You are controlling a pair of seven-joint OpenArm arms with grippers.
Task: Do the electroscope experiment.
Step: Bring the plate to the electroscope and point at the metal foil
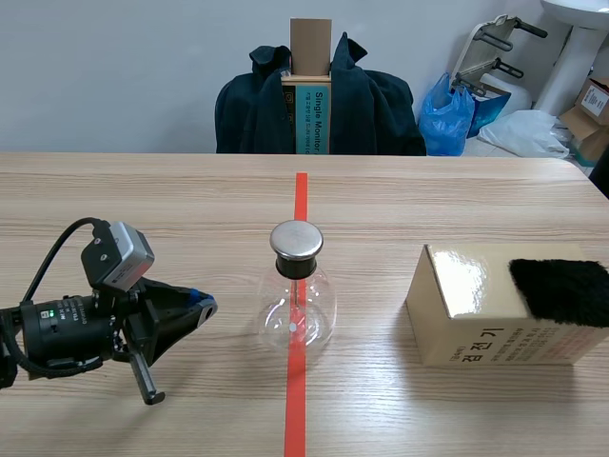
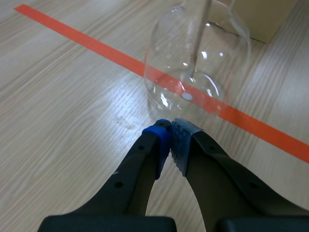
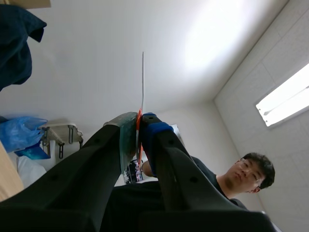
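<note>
Presently, the left arm lies low over the light wooden table (image 1: 143, 209), and the left gripper (image 1: 205, 307) (image 2: 170, 126) is levelled sideways toward the middle. Its two pads are pressed together on nothing, just beside the base of the one clear round glass flask (image 1: 297, 309) (image 2: 198, 72). Whether the tips touch the glass cannot be told. The flask stands upright on the orange-red tape line (image 1: 301, 200) at the table's middle, topped by one flat round metal cap (image 1: 296, 240). Further right sits one glossy tan cardboard box (image 1: 476, 314), well apart from the flask, with one black fuzzy cloth (image 1: 561, 290) lying on its top. The right gripper (image 3: 138, 125) points roughly sideways, tilted slightly upward. Its pads are clamped on one thin pale strip (image 3: 143, 82), seen edge-on and extending straight from between them. One person (image 3: 241, 179) appears beyond that gripper.
</note>
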